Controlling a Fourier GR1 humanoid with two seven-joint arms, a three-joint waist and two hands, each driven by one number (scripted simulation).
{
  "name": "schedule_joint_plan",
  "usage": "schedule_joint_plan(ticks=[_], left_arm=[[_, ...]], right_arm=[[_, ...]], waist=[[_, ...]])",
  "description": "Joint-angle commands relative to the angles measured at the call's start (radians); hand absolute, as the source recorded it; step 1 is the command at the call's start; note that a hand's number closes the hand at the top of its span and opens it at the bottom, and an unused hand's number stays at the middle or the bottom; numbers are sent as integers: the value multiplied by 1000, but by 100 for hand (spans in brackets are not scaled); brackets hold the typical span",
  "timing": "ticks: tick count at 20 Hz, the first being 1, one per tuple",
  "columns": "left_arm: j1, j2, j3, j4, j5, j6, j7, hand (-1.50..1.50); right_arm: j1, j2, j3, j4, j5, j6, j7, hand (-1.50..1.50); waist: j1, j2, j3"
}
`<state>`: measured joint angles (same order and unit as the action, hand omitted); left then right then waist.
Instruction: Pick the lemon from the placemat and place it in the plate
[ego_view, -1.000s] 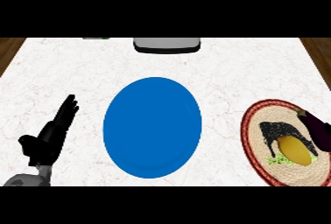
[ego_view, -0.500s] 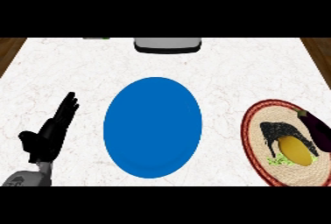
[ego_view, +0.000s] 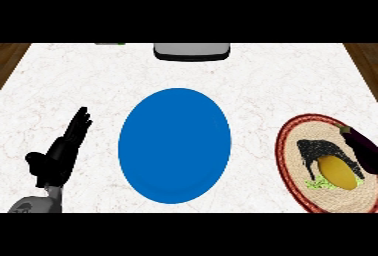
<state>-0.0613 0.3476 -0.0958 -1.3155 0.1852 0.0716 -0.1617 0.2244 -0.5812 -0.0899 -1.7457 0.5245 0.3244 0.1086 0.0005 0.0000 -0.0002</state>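
1. Where the marble counter (ego_view: 88, 70) fills the head view, a blue plate (ego_view: 175, 145) lies at its middle, nothing on it.
2. Round woven placemat (ego_view: 325, 192), tan with a dark red rim, at the counter's right side, partly cut by the view's right edge; well apart from the plate.
3. Lemon (ego_view: 339, 171), yellow, on the placemat, right of its centre, lying over a small green leafy patch (ego_view: 319, 184).
4. Black patch (ego_view: 319, 150), flat on the placemat, at the lemon's upper left side; the lemon has not left the mat.
5. Dark purple eggplant (ego_view: 363, 146), at the placemat's upper right edge, just beside the lemon.
6. Left hand (ego_view: 63, 150), black, at the view's lower left, fingers straight and pointing up the counter, thumb out to the left, grasping nothing; grey forearm below it; at rest, apart from the plate.
7. Grey object (ego_view: 191, 51) at the counter's far edge, centre; type unclear.
8. Small green item (ego_view: 111, 43), far edge, left, mostly cut off.
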Motion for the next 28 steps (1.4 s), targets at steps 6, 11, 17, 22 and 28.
schedule_joint_plan(ticks=[6, 11, 17, 22, 28], left_arm=[[-1, -28, 63, 35, -38, -64, -3, 0], [44, -47, 67, -76, -71, -53, 47, 0], [20, -51, 101, -31, -79, -84, 34, 0], [8, -78, 112, -8, -99, -93, 1, 0], [22, -74, 116, -86, -103, -90, 80, 0]], right_arm=[[-94, 82, 29, 176, 173, -25, -50, -150], [-177, 98, -6, 310, 219, -45, -82, -150], [-180, 104, 35, 391, 241, -37, -224, 150], [-244, 114, 16, 514, 273, -98, -320, 150], [-175, 114, -9, 383, 304, -194, -365, 150]], waist=[[-1, 0, 0], [3, 0, 0], [2, 0, 0], [3, 1, 1], [-1, -1, 1]])
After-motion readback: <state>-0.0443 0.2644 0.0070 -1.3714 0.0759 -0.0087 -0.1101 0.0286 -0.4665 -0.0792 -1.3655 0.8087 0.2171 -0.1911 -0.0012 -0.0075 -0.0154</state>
